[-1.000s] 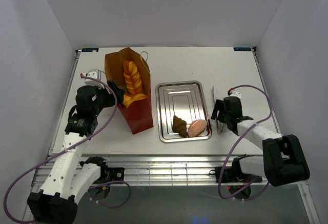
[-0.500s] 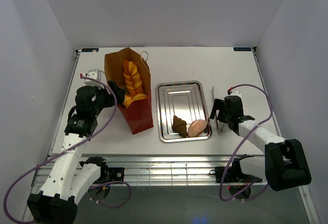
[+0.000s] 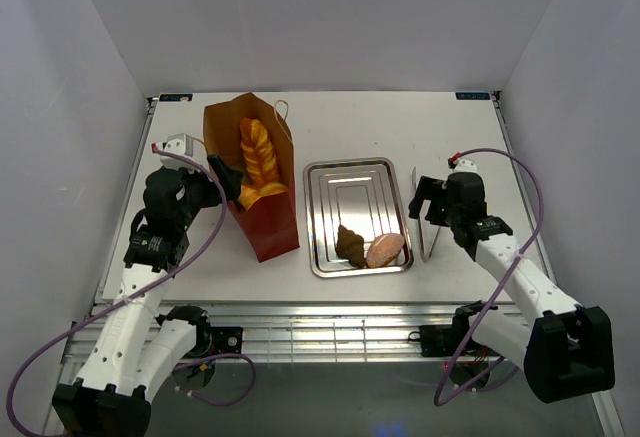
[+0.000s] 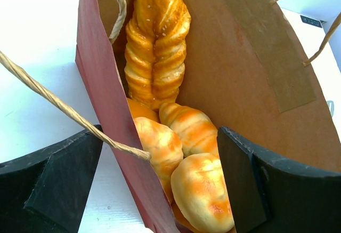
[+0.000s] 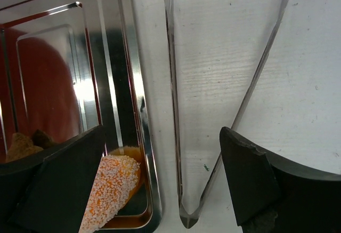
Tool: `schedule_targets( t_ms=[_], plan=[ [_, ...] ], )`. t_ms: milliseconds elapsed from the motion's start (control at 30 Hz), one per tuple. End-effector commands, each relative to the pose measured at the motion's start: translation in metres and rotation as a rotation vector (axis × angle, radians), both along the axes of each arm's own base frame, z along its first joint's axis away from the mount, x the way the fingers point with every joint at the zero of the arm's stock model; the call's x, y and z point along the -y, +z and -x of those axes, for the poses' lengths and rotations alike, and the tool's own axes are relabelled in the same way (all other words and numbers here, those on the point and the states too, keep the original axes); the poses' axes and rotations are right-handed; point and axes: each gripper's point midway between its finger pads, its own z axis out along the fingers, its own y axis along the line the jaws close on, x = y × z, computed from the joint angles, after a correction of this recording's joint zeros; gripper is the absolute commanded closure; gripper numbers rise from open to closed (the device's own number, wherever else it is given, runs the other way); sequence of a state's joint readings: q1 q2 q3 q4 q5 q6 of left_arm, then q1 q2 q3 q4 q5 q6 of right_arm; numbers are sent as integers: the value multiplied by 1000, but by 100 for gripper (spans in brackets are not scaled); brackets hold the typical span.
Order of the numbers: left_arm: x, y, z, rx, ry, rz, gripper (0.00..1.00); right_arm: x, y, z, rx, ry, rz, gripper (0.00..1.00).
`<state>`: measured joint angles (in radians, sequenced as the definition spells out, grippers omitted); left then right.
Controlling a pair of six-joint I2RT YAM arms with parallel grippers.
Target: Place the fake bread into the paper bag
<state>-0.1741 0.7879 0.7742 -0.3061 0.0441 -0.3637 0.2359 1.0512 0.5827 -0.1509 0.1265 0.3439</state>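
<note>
Top external, left gripper point(image 3: 228, 179) jaws apart astride paper bag point(image 3: 270, 227) wall, right gripper point(image 3: 425, 203) likewise above tongs point(image 3: 429, 247)

We find no text, number or brand that we can read in these views. The only labels we see are two small blue stickers at the far corners of the table point(image 3: 400, 122): the left sticker point(image 3: 175, 97) and the right sticker point(image 3: 474, 95). Whatever is printed on them is too small for us to make out from the top camera.
</note>
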Motion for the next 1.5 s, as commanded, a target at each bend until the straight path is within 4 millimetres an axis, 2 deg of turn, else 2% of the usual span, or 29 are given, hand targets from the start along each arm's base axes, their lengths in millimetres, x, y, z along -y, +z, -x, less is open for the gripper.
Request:
schedule_targets(
  t_ms=[0, 67, 100, 133, 200, 300, 433, 533, 567, 633, 667, 733, 933, 1167, 1467],
  plan=[
    [-4, 33, -1, 76, 22, -1, 2, -8, 34, -3, 58, 66, -18, 6],
    [-14, 35, -1, 66, 74, -16, 2, -17, 49, -2, 94, 108, -49, 2],
    [-15, 42, 0, 75, 82, -16, 2, -18, 55, -2, 110, 121, -52, 3],
    [-19, 44, 1, 78, 103, -21, 2, -18, 61, -2, 128, 122, -54, 9],
    [-21, 48, 5, 83, 112, -15, 2, -28, 80, -1, 181, 173, -88, 10],
    [-19, 66, 14, 129, 92, 3, 2, -34, 106, -1, 246, 204, -114, 10],
    [-23, 91, 29, 177, 104, 15, 2, -43, 128, 4, 295, 257, -134, 10],
    [-28, 89, 39, 168, 119, 4, 2, -47, 141, 7, 316, 274, -138, 10],
    [-30, 80, 43, 136, 125, -5, 2, -47, 146, 8, 327, 279, -135, 10],
    [-40, 75, 52, 122, 170, -14, 2, -49, 153, 11, 346, 286, -129, 10],
    [-43, 64, 57, 88, 187, -15, 2, -49, 157, 12, 358, 287, -118, 10],
    [-47, 64, 67, 108, 205, -1, 2, -46, 163, 12, 381, 261, -94, 10],
    [-54, 59, 87, 129, 238, 26, 2, -33, 169, 13, 384, 173, -52, 10],
    [-47, 49, 81, 70, 205, 24, 2, -22, 160, 11, 340, 93, -23, 10],
    [-47, 45, 78, 60, 207, 21, 2, -19, 151, 11, 329, 70, -18, 10]
  ],
)
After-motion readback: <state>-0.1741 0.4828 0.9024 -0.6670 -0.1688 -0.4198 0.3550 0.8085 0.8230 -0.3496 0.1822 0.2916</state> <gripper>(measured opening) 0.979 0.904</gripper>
